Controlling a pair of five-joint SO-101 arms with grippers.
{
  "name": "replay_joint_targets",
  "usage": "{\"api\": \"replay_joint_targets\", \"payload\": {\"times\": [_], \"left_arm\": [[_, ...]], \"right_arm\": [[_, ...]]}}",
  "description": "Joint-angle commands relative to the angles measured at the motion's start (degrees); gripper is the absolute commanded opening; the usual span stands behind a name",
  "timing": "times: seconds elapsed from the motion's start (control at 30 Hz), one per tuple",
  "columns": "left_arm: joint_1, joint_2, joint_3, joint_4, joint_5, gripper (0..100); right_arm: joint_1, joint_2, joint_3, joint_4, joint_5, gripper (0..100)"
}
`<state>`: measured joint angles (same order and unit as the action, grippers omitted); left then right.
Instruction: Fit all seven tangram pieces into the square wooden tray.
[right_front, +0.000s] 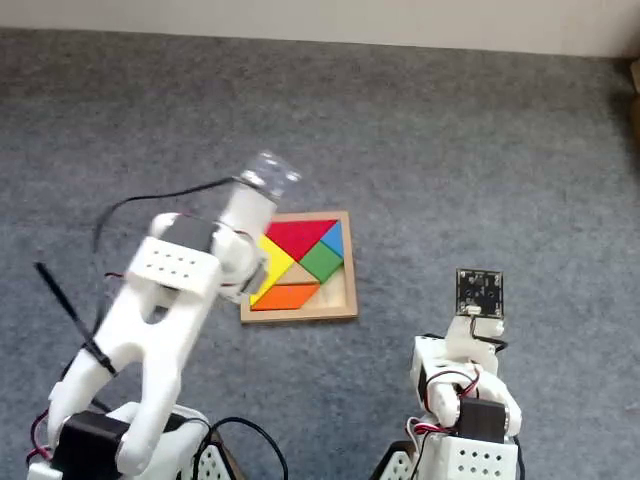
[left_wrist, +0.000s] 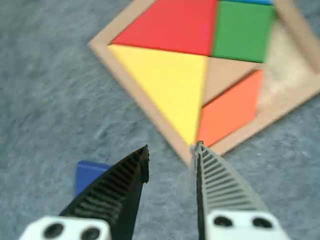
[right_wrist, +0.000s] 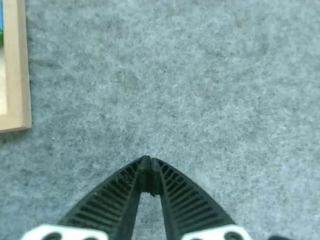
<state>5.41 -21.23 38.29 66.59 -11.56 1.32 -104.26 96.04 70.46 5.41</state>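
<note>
left gripper (left_wrist: 171, 150), jaws apart, at tray (left_wrist: 137, 90) corner.

A grey, felt-like surface (right_front: 470, 150) is stretching out under me, its short nap showing flecks of lighter and darker grey in both my wrist views. At twelve o'clock in the high view a pale band (right_front: 320, 15) is running along the surface's far edge, slanting slightly lower toward the right. At about two o'clock a small brown shape (right_front: 636, 90) is poking in at the view's edge; I cannot tell what it is.
</note>
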Motion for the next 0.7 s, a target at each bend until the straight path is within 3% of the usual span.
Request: {"api": "replay_joint_targets", "payload": {"times": [0.0,0.23,0.67], "left_arm": [[-8.66,-1.63,-1.45,0.7,-0.26,24],[-22.2,-1.54,-1.01,1.41,1.58,28],[-24.75,-1.45,4.0,1.05,31.38,28]], "right_arm": [[0.84,-0.66,3.91,-1.01,0.53,0.5],[0.84,-0.66,3.91,-1.01,0.53,0.5],[0.84,-0.66,3.91,-1.01,0.53,0.5]]}}
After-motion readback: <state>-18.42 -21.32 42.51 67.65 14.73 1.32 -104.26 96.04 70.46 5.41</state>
